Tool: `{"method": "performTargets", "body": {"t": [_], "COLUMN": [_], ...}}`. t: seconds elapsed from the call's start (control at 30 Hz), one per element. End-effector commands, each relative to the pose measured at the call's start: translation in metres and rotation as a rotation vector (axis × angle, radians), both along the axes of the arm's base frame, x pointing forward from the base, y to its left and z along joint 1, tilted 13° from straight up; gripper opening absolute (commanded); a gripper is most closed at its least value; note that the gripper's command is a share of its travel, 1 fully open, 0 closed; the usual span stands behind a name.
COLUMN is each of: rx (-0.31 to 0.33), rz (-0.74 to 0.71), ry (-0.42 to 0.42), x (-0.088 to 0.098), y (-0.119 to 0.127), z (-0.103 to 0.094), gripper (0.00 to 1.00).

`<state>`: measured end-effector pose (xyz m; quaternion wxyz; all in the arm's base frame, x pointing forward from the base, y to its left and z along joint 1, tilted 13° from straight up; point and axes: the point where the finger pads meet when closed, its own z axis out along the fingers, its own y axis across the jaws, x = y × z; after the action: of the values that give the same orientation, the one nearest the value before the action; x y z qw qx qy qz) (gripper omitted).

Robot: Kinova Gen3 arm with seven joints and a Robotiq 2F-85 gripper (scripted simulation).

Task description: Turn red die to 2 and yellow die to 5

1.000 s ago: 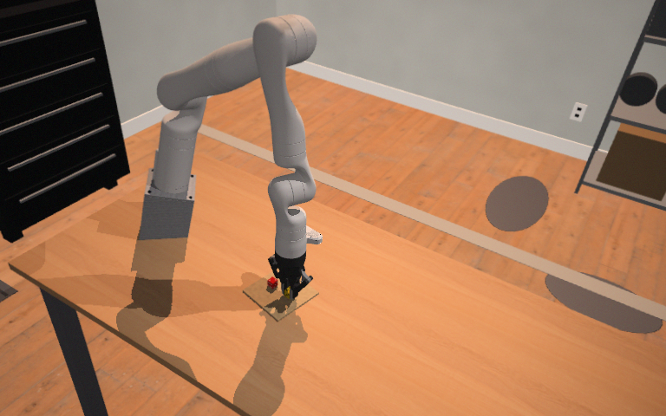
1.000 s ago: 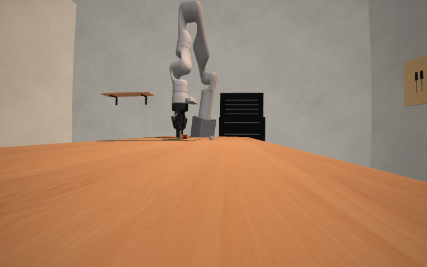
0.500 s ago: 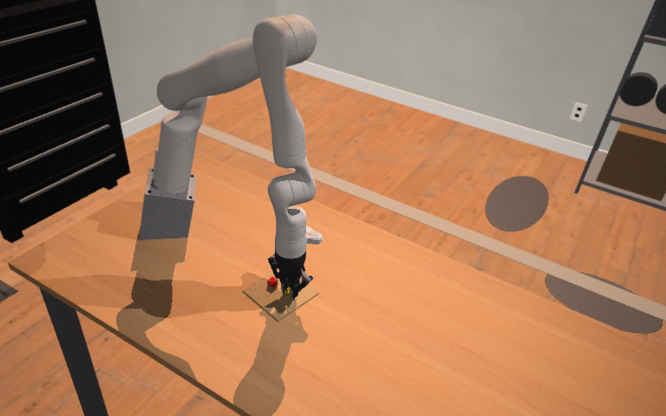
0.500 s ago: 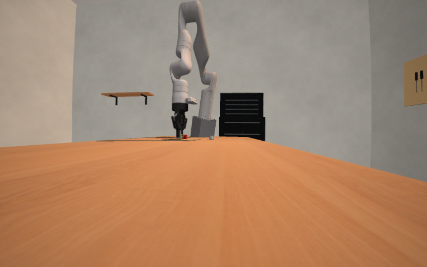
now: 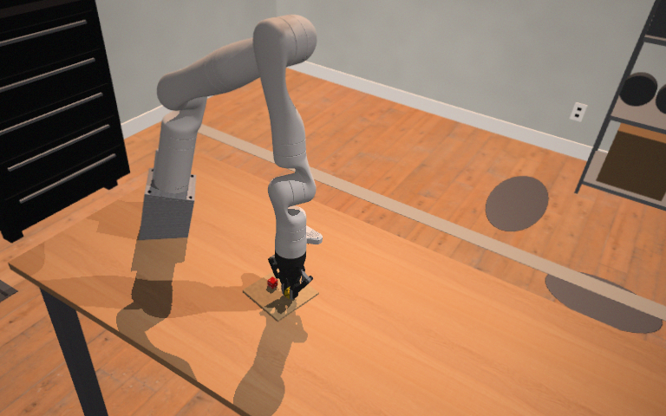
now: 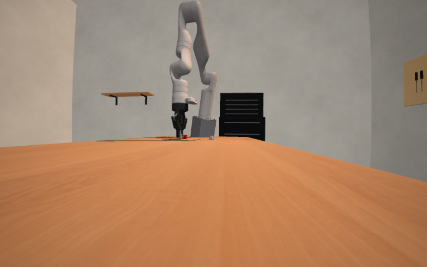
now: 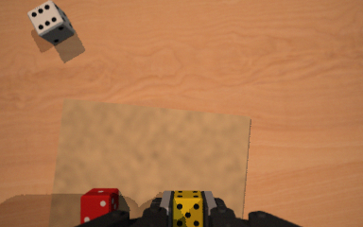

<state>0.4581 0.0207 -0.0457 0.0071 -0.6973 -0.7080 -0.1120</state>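
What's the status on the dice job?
Gripper shut on yellow die, low over the mat. Red die on mat, close beside the gripper. White die off mat, six up.

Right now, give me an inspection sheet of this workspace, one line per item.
Surface: wooden table with a tan mat lying flat on it.
Job's things: yellow die gripped low over the middle of the mat; whether it touches the mat cannot be told. Red die on the mat, beside the yellow one and apart from it. White die off the mat on bare wood, six up.
Clutter: nothing seen.
Tool: tool shut on the yellow die, pointing straight down.
Cables: nothing seen.
Surroundings: black drawer unit, wall shelf, open shelving rack, wall socket.
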Motion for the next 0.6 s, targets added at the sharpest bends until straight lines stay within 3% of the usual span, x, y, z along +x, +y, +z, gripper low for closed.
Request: {"method": "performTargets", "body": {"t": [0.0, 0.57], "rx": [0.000, 0.000], "rz": [0.000, 0.000], "ry": [-0.001, -0.001], "x": [0.0004, 0.0008], "y": [-0.0001, 0.0004], "z": [0.0002, -0.0027], "gripper": [0.15, 0.15]}}
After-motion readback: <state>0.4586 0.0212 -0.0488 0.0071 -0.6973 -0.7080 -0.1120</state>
